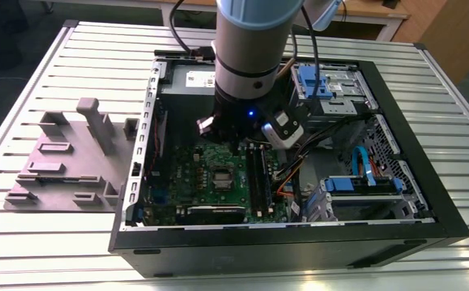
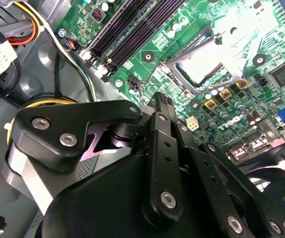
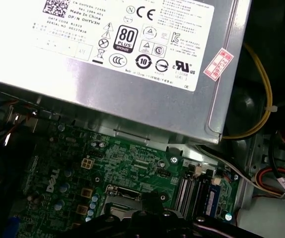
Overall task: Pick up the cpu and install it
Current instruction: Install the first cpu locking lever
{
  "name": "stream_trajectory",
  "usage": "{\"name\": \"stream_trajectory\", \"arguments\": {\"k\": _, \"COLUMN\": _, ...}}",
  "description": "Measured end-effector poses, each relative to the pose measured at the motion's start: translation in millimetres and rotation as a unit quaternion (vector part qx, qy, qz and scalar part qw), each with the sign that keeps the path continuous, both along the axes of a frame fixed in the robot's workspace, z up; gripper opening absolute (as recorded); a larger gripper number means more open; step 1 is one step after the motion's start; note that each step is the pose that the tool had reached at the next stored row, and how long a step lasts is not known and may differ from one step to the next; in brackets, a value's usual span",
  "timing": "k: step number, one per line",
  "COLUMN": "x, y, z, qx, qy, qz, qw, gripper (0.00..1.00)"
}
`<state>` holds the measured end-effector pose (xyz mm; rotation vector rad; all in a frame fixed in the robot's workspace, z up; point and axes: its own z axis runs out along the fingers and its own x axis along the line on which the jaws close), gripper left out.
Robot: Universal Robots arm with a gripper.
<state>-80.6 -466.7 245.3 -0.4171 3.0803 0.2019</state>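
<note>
Open PC case (image 1: pixel 299 242) lies on a ribbed metal bench (image 1: pixel 56 254); cpu (image 2: pixel 204 62) sits in the socket on the green motherboard (image 1: pixel 210 163). Gripper (image 2: pixel 163 105) hangs above the board near the socket, fingers pressed together, holding nothing. Grey plastic fixture (image 1: pixel 64 157) on the bench at exterior view's left; dark floor and wood furniture (image 1: pixel 452 30) beyond.

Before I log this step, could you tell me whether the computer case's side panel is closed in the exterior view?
No, the computer case lies open and the green motherboard inside is exposed beneath the arm.
</note>
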Motion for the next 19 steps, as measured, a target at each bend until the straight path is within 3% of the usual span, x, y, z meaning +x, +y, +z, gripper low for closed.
{"name": "stream_trajectory", "arguments": {"k": 10, "x": 0.0, "y": 6.3, "z": 0.1, "qx": 0.0000, "qy": 0.0000, "qz": 0.000, "qw": 1.00000, "gripper": 0.10}}
{"name": "stream_trajectory", "arguments": {"k": 19, "x": 0.0, "y": 7.9, "z": -1.3, "qx": -0.0001, "qy": 0.0001, "qz": 0.000, "qw": 1.00000, "gripper": 0.10}}
